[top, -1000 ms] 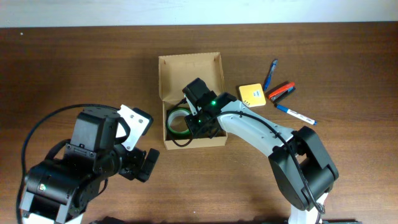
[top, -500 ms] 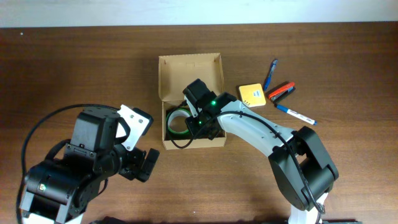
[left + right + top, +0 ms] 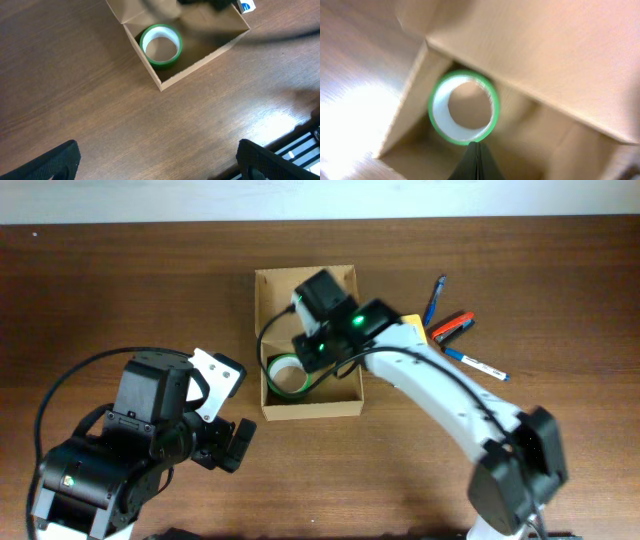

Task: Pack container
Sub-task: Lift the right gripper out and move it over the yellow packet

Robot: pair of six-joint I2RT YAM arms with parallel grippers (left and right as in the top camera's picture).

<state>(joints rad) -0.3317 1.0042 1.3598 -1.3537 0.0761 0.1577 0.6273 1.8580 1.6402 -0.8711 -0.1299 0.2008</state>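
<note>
The container (image 3: 262,310) is a tan cardboard box standing open at mid-table, its flap lid folded back to the far side. A green tape roll (image 3: 286,375) lies flat in its left part. My right gripper (image 3: 318,363) hovers over the box, shut and empty, its tips just short of the tape roll (image 3: 463,106). My left gripper (image 3: 228,415) is open and empty over bare table (image 3: 158,165), left and in front of the box (image 3: 200,62), with the tape (image 3: 160,45) in its view.
To the right of the box lie a yellow note pad (image 3: 405,332), a blue pen (image 3: 436,298), a red marker (image 3: 452,327) and a white pen with blue cap (image 3: 475,363). The table's front edge shows in the left wrist view (image 3: 300,145).
My right gripper has lifted out of the box's front part and drawn toward the back, leaving the tape roll uncovered in the box. The left arm has not moved.
</note>
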